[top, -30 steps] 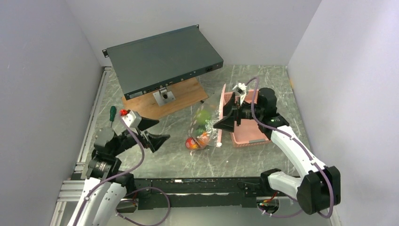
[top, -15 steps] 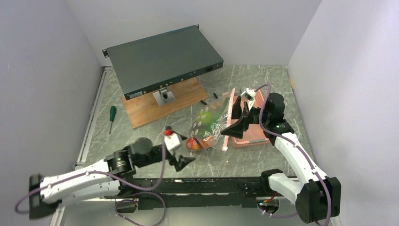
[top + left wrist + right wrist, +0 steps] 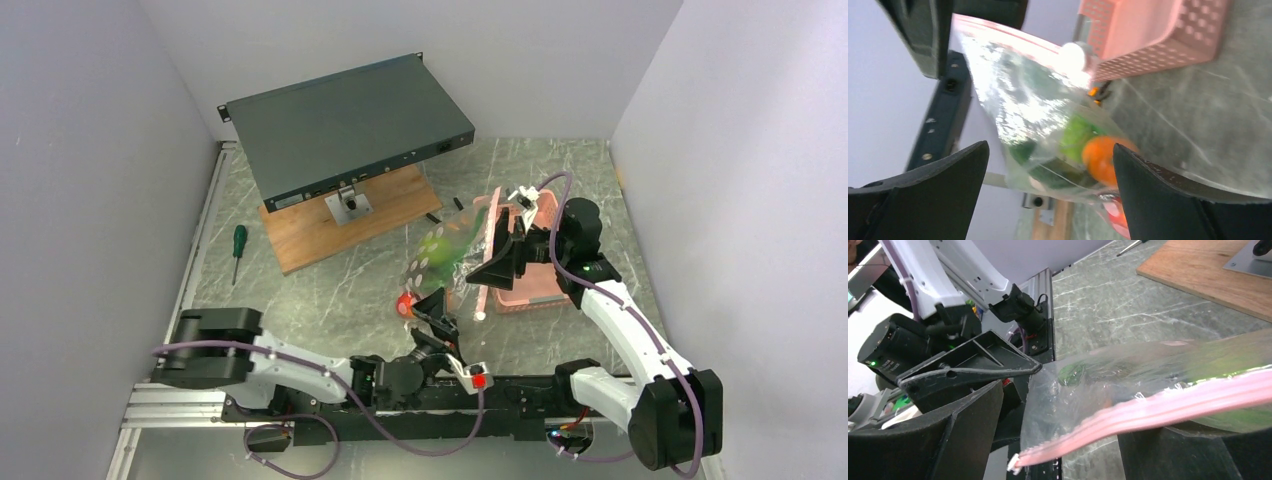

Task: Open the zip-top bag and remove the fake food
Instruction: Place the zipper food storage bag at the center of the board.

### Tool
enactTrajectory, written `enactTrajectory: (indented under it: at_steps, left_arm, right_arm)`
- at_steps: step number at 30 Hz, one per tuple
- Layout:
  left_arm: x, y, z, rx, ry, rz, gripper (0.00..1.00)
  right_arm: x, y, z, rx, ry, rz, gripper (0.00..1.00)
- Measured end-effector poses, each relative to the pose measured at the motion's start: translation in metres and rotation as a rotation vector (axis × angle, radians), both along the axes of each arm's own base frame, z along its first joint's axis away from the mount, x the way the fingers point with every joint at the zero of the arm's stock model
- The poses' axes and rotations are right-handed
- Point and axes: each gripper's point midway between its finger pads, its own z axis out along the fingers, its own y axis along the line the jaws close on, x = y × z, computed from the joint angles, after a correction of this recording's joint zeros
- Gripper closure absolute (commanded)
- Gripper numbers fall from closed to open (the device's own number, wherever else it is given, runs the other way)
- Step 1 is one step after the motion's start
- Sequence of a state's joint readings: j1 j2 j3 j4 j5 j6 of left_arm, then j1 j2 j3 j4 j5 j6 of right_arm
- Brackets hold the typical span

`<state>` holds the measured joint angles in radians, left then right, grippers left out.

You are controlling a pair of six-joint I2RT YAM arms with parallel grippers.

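Note:
The zip-top bag (image 3: pixel 447 252) is clear with dots and hangs tilted from its pink zip strip (image 3: pixel 1168 407), which rests across my right gripper's (image 3: pixel 497 250) far finger. That gripper (image 3: pixel 1060 410) is open, with the strip and its white slider (image 3: pixel 1012 463) lying between the wide jaws. Fake food sits low in the bag: a green apple (image 3: pixel 1075 135), an orange mango (image 3: pixel 1100 157) and a red piece (image 3: pixel 1115 212). My left gripper (image 3: pixel 438 312) is open and well above the table at the bag's near side. In its wrist view the bag (image 3: pixel 1033 110) hangs just ahead between the fingertips of the gripper (image 3: pixel 1049 147).
The pink basket (image 3: pixel 530 285) stands to the right of the bag and also shows in the left wrist view (image 3: pixel 1158 35). A dark flat rack unit (image 3: pixel 350 125) leans over a wooden board (image 3: pixel 310 235) at the back. A green-handled screwdriver (image 3: pixel 238 243) lies at the left.
My left arm has swung from the left side across the front, bringing its open gripper to the bag's near side, well above the table. The right gripper has shifted slightly right with the bag.

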<state>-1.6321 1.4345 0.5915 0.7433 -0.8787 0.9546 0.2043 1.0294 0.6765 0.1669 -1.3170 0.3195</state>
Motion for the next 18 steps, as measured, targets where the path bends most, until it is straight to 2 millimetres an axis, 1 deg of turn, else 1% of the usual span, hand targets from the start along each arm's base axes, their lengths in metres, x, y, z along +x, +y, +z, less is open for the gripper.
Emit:
enactTrajectory:
  at_steps: [3, 5, 6, 8, 11, 16, 18]
  left_arm:
    - [0.007, -0.005, 0.015, -0.011, -0.124, 0.063, 0.00]
    - [0.009, -0.010, 0.030, -0.030, -0.200, 0.106, 0.01]
    - [0.010, -0.013, 0.038, -0.035, -0.237, 0.130, 0.02]
    - [0.012, -0.019, 0.045, -0.033, -0.280, 0.158, 0.06]
    - [0.013, -0.021, 0.045, -0.018, -0.314, 0.179, 0.10]
    - [0.022, -0.014, 0.048, -0.026, -0.320, 0.219, 0.13]
    - [0.025, -0.010, 0.046, -0.030, -0.316, 0.229, 0.15]
  right_arm:
    - [-0.001, 0.000, 0.000, 0.001, 0.009, 0.001, 0.20]
    - [-0.001, 0.001, 0.001, 0.001, 0.011, 0.002, 0.20]
    - [-0.001, 0.001, 0.001, 0.001, 0.012, 0.002, 0.20]
    - [-0.001, 0.001, 0.001, 0.002, 0.014, 0.002, 0.20]
    - [-0.001, 0.001, 0.001, 0.002, 0.014, 0.002, 0.20]
    - [-0.001, 0.001, 0.001, 0.002, 0.014, 0.002, 0.20]
    - [-0.001, 0.001, 0.001, 0.002, 0.014, 0.002, 0.20]
